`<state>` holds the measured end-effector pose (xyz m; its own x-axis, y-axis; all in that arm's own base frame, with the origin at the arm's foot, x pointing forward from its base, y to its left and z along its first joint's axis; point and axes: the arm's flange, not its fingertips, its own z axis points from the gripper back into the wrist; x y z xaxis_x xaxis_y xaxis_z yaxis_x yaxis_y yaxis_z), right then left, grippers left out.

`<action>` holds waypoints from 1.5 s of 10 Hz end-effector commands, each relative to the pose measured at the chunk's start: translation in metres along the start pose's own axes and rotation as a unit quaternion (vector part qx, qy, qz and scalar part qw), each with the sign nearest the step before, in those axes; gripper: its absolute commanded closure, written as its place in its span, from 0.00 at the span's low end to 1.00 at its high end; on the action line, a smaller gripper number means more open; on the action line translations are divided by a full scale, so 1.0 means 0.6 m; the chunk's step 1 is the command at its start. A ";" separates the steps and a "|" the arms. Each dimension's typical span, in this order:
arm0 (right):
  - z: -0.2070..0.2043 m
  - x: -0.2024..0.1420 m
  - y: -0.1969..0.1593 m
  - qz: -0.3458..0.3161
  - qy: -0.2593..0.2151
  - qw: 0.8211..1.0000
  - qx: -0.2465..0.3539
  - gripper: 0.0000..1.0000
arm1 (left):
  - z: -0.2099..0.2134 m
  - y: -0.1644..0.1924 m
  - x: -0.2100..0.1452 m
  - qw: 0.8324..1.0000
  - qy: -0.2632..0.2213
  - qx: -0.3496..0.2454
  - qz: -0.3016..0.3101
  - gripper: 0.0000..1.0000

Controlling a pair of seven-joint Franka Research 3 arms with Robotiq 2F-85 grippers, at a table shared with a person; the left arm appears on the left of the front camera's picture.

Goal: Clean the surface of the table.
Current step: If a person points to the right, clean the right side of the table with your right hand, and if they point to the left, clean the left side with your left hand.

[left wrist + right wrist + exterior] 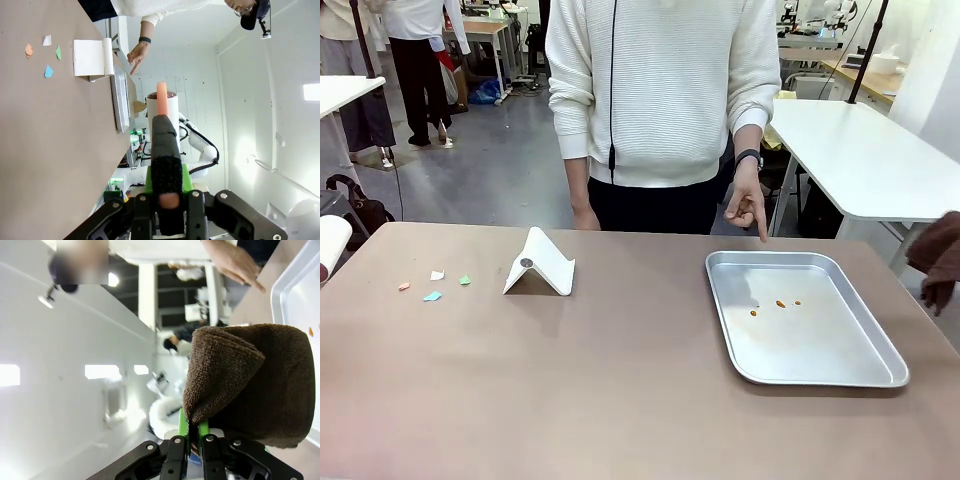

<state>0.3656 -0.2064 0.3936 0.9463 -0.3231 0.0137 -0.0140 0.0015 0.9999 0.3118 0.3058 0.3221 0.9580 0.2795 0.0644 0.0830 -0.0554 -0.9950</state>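
Brown-taupe and matte, the desk (620,410) spans the front view from edge to edge, with the other things lying on its far half. A person in a white ribbed sweater (660,90) stands at its far side. On the right part of the desk lies a shiny silver tray (820,376), its long side running away from the person.

At the right edge of the front view hangs a dark brown terry cloth (938,258), clear of the tray. In the right wrist view the right jaws are pressed together on a fold of this cloth, which bunches up thickly over them.

Left of the middle stands a white folded card (542,265), tent-shaped, well apart from the tray. The left jaws are pinching a black bar (166,160) with a salmon-pink tip, held in line with the fingers.

The person's hand (748,205), a dark watch on its wrist, points one finger down just beyond the tray's far rim; whether it touches the desk I cannot tell.

Four small paper scraps (432,296), pink, white, green and blue, lie on the desk just left of the card. Three tiny orange crumbs (780,303) sit inside the tray, toward its far end.
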 end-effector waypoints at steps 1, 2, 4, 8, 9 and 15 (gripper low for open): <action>-0.088 0.029 0.058 0.095 0.065 0.991 -0.073 0.92 | 0.000 -0.004 -0.005 1.000 0.006 0.000 -0.002 1.00; -0.134 0.046 0.072 0.113 0.071 0.984 -0.120 0.92 | 0.000 -0.004 -0.005 1.000 0.006 0.000 -0.002 1.00; -0.221 0.083 0.081 0.128 0.109 0.960 -0.223 0.92 | 0.000 -0.004 -0.005 1.000 0.006 0.000 -0.002 1.00; -0.307 0.161 0.042 0.087 0.115 0.896 -0.420 0.92 | 0.000 -0.004 -0.005 1.000 0.006 0.000 -0.002 1.00; -0.327 0.176 0.015 0.074 0.096 0.879 -0.461 0.92 | 0.000 -0.004 -0.005 1.000 0.006 0.000 -0.002 1.00; -0.403 0.208 -0.104 0.050 0.118 0.836 -0.534 0.92 | 0.000 -0.004 -0.005 1.000 0.006 0.000 -0.002 1.00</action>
<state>0.5537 -0.0255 0.3312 0.9978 -0.0653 -0.0140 0.0645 0.8887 0.4540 0.3124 0.3056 0.3210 0.9585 0.2783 0.0621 0.0808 -0.0560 -0.9952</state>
